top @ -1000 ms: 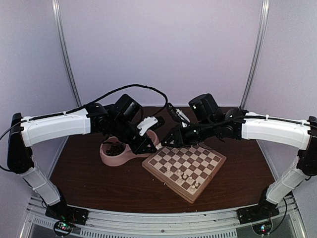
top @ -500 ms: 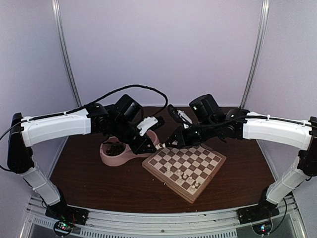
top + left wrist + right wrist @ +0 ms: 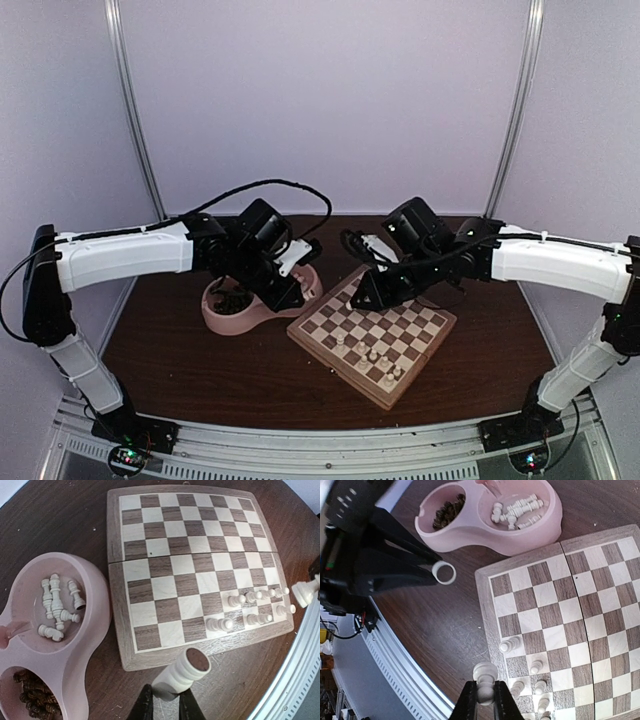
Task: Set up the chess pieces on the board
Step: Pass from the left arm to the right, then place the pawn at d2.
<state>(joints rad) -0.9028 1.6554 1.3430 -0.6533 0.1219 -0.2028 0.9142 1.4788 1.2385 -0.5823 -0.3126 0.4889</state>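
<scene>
We see the left tool (image 3: 165, 702) clamped on a felt-based cream piece (image 3: 184, 672) and the right tool (image 3: 484, 699) clamped on a second cream piece (image 3: 484, 676), both near the rim of the board (image 3: 115, 580).

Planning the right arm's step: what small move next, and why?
Probably lower the right gripper onto a free square beside the standing cream-white chessmen: it is shut on a cream-white turned chess piece over the rim of the tan-and-brown checkered wooden chessboard.
</scene>
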